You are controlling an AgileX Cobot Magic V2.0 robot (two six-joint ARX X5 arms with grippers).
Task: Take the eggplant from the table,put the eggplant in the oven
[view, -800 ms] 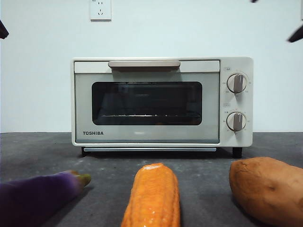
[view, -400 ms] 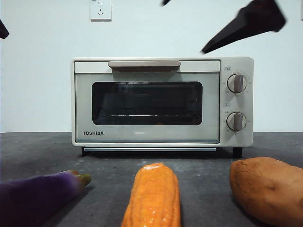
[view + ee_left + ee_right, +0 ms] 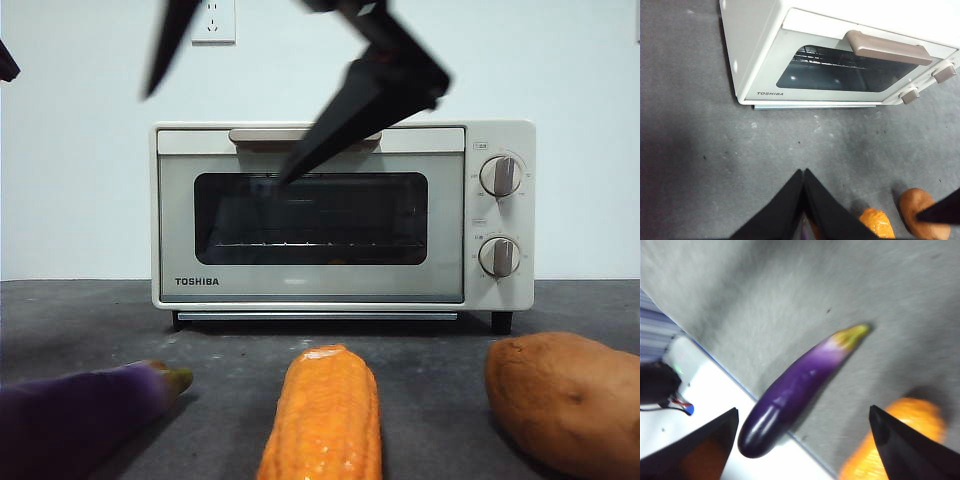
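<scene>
The eggplant [image 3: 70, 420] lies on the table [image 3: 420, 340] at the near left, its greenish stem end pointing toward the corn. In the right wrist view the eggplant [image 3: 800, 385] is seen from above, its blunt end at the table's edge. My right gripper [image 3: 215, 138] hangs high in front of the oven [image 3: 310, 215], open wide and touching nothing; in its own view the right gripper [image 3: 803, 409] spans the eggplant from well above. The oven door is closed. My left gripper [image 3: 802, 172] is shut and empty, hovering over the near table.
An orange corn cob [image 3: 325, 420] lies at the near middle and a brown sweet potato [image 3: 565, 400] at the near right. The oven's bar handle [image 3: 887, 47] and two knobs [image 3: 500, 176] face forward. White floor [image 3: 715, 405] shows past the table's edge.
The right gripper has swept in from the upper right, leftward and lower, and now hangs before the oven's upper left. Eggplant, corn, sweet potato and oven have not moved.
</scene>
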